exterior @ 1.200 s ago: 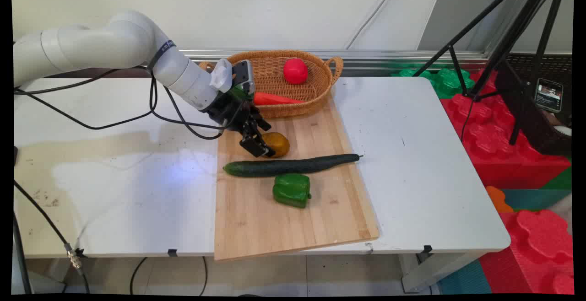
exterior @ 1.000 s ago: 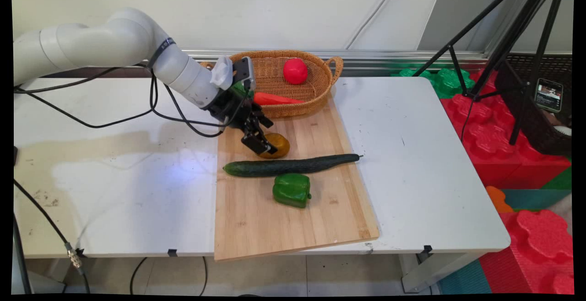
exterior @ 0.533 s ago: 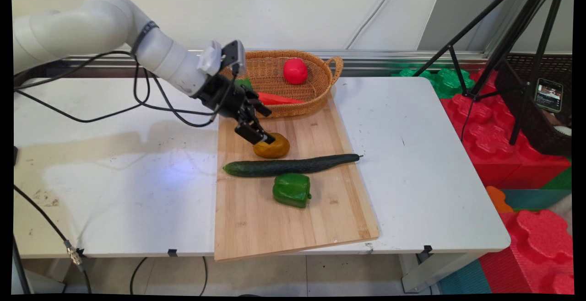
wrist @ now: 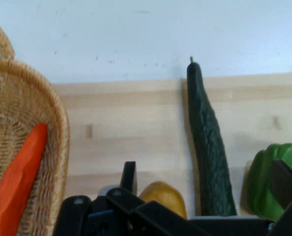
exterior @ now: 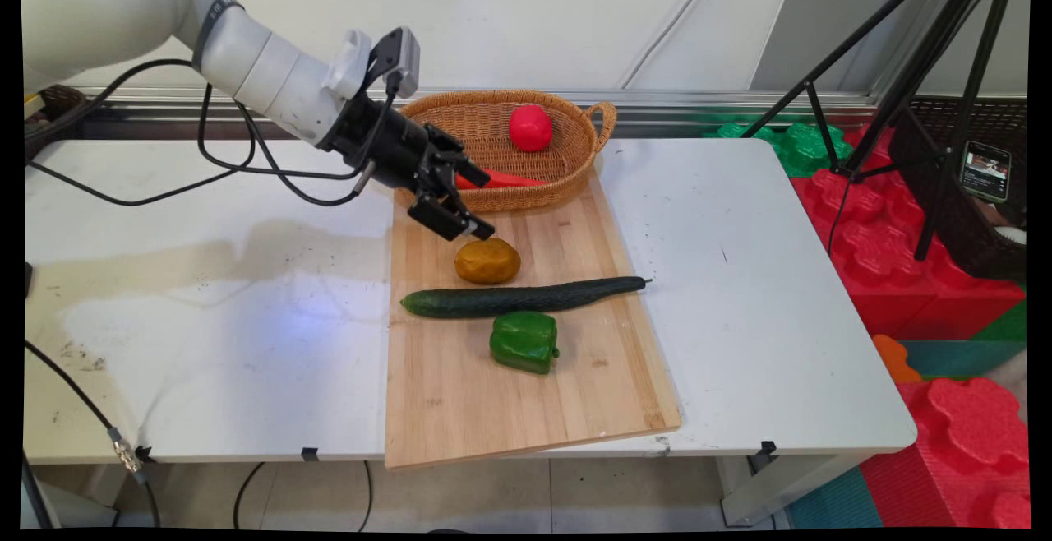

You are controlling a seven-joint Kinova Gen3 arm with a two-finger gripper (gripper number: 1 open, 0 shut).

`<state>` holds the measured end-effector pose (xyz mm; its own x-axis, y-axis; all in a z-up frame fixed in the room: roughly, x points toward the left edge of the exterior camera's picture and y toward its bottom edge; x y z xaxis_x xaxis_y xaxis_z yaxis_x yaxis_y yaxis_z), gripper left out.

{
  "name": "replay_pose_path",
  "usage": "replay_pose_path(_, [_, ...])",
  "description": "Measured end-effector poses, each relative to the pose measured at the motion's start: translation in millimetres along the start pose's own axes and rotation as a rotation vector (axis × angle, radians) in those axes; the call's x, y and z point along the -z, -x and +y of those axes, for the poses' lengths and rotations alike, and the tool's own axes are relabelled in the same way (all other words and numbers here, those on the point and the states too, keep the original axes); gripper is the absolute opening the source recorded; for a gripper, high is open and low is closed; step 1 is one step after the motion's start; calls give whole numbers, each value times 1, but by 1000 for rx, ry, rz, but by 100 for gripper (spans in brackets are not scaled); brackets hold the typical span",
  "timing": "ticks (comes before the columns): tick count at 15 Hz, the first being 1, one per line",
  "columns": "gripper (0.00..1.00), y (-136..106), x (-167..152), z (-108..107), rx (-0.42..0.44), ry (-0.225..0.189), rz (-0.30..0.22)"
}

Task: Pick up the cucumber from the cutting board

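The gripper (exterior: 470, 210) is held open and empty just above the yellow fruit (exterior: 487, 261), which lies on the board (exterior: 526, 409). A cucumber (exterior: 526, 297) and a green pepper (exterior: 524, 341) lie nearer; a basket (exterior: 567, 175) stands behind.

A robotics lab: black tripods (exterior: 912, 72), big red toy blocks and a cabled white table (exterior: 781, 294).

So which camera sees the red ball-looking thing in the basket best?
The main view. There the round red fruit shows whole, sitting in the far end of the wicker basket. The hand view shows only the basket's edge and the orange carrot, not the red fruit.
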<state>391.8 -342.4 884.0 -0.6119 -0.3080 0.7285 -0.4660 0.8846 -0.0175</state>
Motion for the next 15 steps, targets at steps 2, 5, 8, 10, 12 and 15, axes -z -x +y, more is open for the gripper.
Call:
replay_pose_path(2, [100, -7, -2, 3, -7, 4, 10])
replay_pose_path(5, [100, -22, -19, 10, -19, 18, 13])
replay_pose_path(8, [100, -31, -44, 14, -19, 27, -5])
replay_pose_path(10, [100, -33, -65, 17, -14, 30, -33])
replay_pose_path(12, [100, -34, -84, 19, -9, 32, -62])
replay_pose_path(15, [100, -34, -113, 20, -8, 35, -106])
